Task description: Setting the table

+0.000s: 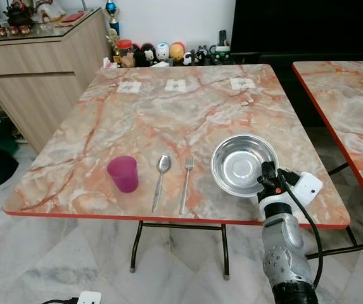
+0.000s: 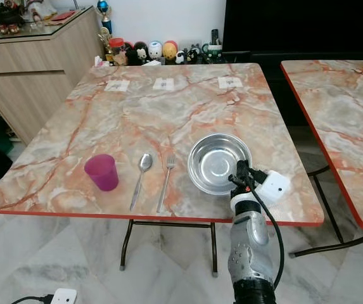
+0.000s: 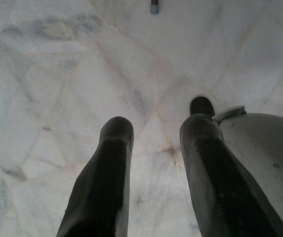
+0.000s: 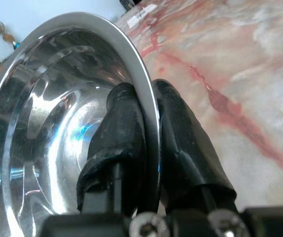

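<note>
Shiny silver metal bowl (image 1: 244, 164) is held just above the pink and grey marble counter (image 1: 168, 120), near the front edge and toward the right side. The right pincer (image 4: 148, 128) is pinched tight on the bowl's rim. One black finger (image 4: 116, 133) is inside the bowl and the other is outside, with the thin rim squeezed between them. The silver right arm (image 1: 282, 247) reaches up from below the counter's front edge.

Next to the bowl, on its left, lies a silver metal fork (image 1: 186, 182). Just beside the fork lies a silver metal spoon (image 1: 160, 179). Both point away from the robot. Left of the spoon stands a small pink plastic cup (image 1: 123, 173), upright.

Three small white paper cards (image 1: 175, 85) lie in a row near the far edge of the counter. Behind the counter is a row of little round toy figures (image 1: 162, 53) by the wall. A light wooden cabinet (image 1: 38, 69) stands at the far left. A second marble counter (image 1: 352, 101) is off to the right.

The left pincer (image 3: 153, 163) hangs over the pale marble floor (image 3: 82, 74). Its two black fingers are apart and hold nothing.
</note>
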`<state>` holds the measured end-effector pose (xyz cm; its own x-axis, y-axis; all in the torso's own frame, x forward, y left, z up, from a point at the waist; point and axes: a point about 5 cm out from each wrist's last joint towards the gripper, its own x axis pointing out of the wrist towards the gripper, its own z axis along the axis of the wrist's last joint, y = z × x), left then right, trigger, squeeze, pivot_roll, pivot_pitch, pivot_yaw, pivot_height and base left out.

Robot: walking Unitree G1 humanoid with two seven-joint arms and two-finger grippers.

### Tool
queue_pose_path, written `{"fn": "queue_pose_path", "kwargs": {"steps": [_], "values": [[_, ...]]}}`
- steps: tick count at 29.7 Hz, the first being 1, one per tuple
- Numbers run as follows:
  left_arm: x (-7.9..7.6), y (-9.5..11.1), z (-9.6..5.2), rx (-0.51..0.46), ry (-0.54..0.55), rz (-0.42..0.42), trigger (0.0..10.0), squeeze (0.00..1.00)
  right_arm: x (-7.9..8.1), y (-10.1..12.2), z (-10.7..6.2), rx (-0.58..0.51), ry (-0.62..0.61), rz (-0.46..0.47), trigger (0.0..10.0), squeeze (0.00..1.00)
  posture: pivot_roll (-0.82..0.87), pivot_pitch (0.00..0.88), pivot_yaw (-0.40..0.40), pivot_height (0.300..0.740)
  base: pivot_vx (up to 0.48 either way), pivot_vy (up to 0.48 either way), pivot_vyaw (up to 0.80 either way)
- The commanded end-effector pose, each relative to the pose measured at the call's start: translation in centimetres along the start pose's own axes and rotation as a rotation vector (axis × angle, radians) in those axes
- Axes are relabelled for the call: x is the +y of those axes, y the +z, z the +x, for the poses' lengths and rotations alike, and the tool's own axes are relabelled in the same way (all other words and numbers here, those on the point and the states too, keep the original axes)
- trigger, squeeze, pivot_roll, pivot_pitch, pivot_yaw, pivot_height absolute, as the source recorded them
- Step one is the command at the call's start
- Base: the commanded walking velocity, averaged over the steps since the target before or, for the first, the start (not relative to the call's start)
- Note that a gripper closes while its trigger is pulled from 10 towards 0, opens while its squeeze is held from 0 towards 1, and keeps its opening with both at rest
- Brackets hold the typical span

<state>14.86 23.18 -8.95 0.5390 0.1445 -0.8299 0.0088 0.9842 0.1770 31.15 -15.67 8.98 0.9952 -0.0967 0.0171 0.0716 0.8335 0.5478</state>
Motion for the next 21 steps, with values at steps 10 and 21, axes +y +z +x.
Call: {"fn": "queue_pose_path", "kwargs": {"steps": [10, 21], "values": [[0.7, -1.4, -0.3, 0.054, 0.009, -0.001, 10.0, 0.0, 1.4, 1.3, 0.3, -0.062, 0.093, -0.184, 10.0, 0.0, -0.11, 0.0, 0.044, 0.74, 0.0, -0.45, 0.0], [0.4, -1.4, -0.3, 0.059, 0.012, -0.017, 10.0, 0.0, 1.3, 4.1, 0.0, -0.144, 0.171, -0.443, 10.0, 0.0, -0.12, 0.0, 0.029, 0.74, 0.0, -0.472, 0.0]]}}
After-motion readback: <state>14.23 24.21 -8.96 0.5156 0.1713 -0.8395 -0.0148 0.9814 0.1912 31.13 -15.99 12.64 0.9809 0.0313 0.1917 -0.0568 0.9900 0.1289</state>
